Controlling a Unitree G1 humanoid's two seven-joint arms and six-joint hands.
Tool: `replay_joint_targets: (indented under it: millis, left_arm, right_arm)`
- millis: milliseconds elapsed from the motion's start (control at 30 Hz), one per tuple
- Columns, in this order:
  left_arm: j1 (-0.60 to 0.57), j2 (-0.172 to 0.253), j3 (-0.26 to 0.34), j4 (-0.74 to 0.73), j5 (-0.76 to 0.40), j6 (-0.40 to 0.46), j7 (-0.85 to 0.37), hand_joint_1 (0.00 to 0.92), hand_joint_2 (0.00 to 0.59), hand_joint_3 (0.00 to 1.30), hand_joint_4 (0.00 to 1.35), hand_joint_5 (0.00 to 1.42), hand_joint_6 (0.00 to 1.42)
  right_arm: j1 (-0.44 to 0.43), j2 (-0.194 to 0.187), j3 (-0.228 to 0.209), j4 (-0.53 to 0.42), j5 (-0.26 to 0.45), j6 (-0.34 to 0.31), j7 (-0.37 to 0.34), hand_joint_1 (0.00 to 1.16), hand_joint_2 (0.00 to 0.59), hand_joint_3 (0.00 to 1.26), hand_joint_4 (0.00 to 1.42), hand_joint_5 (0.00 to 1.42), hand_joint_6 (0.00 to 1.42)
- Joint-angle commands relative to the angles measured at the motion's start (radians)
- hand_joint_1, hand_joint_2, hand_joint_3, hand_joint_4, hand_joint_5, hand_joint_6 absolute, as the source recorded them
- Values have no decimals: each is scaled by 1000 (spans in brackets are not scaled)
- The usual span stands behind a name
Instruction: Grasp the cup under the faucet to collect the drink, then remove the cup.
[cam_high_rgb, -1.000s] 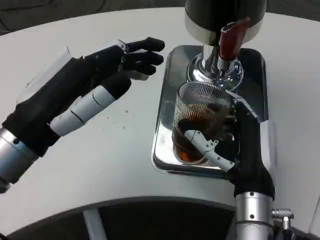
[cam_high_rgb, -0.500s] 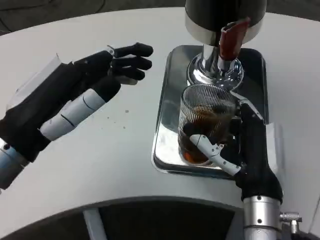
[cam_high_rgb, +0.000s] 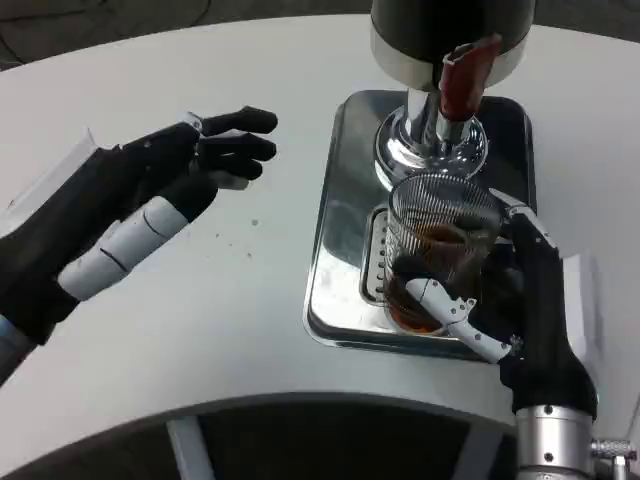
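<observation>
Head view: I saw the right hand (cam_high_rgb: 520, 300) wrapped around the ribbed glass cup (cam_high_rgb: 440, 255), which held dark drink and was raised above the steel drip tray (cam_high_rgb: 345, 210), just in front of the dispenser's red-handled faucet (cam_high_rgb: 462, 75). The left hand (cam_high_rgb: 150, 195) hovered over the white table (cam_high_rgb: 250, 290), fingers extended, holding nothing.

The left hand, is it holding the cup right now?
No, the left hand is off the tray over the table, while the right hand grips the cup.
</observation>
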Motion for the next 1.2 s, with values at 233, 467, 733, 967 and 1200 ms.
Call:
replay_joint_targets:
  millis: [233,467,733,967,1200]
  left_arm:
    - [66,29,40,48,71,-78,37,0,148,273,289,311,304]
    - [75,35,49,92,102,-105,55,0,148,273,285,305,303]
    - [78,36,38,147,139,-137,74,0,150,264,280,291,291]
    - [77,37,21,173,193,-159,97,0,150,264,270,286,274]
    - [71,89,-37,139,340,-142,99,0,146,218,177,192,203]
  right_arm:
    - [61,-15,-5,-84,-8,-47,-1,719,244,642,785,896,630]
    - [88,-30,-7,-109,-6,-54,7,724,238,675,813,967,708]
    - [123,-43,-7,-138,-5,-62,17,731,234,694,842,1013,772]
    - [152,-51,-10,-179,-3,-87,22,738,237,710,853,1035,815]
    - [199,-49,-7,-236,2,-112,37,743,239,717,869,1060,845]
